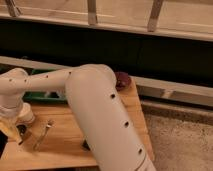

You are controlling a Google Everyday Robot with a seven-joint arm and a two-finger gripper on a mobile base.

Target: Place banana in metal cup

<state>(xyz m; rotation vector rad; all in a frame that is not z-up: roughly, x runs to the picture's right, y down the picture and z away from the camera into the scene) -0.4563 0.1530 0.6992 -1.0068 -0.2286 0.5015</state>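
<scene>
- Gripper (11,131) hangs low over the counter's (70,140) left edge, probably lining up for the drop.
- Banana (10,130): pale-yellow piece just under the wrist, seemingly carried there; can't tell how the jaws sit.
- Metal cup (21,130) beside the banana, near the left edge, mostly hidden.
- Fork (44,134) lies just right of it.
- Dark round fruit (123,78) at the far right corner, well apart.
- Arm (100,115) covers the counter's middle.

Gripper (11,131) at table's (70,145) left edge, fork (44,134) right of it
</scene>
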